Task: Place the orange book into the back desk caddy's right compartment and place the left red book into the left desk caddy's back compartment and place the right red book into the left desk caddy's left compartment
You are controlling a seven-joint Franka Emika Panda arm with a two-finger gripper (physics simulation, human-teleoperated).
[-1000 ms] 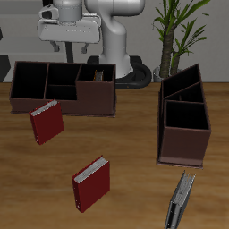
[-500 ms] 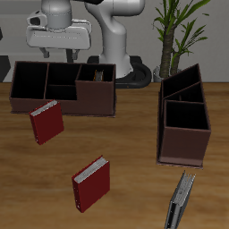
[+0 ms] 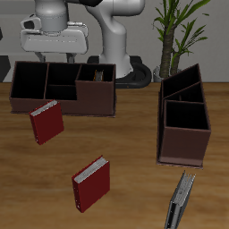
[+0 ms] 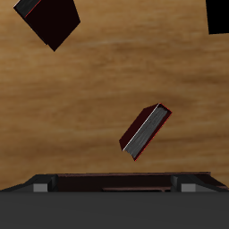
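Fig. Two red books stood upright on the wooden table [image 3: 134, 134]. The left red book [image 3: 46, 122] stood just in front of the back desk caddy [image 3: 63, 87], long axis tilted slightly off the table's front-back line. The right red book [image 3: 91, 183] stood nearer the front edge, long axis diagonal, pale page edges showing. The orange book [image 3: 98, 73] stood in the right compartment [image 3: 97, 87]. The right desk caddy [image 3: 183, 118] sat end-on near a potted plant [image 3: 179, 31]. Gripper [image 3: 54, 38] hung above the back caddy; finger state can't be told.
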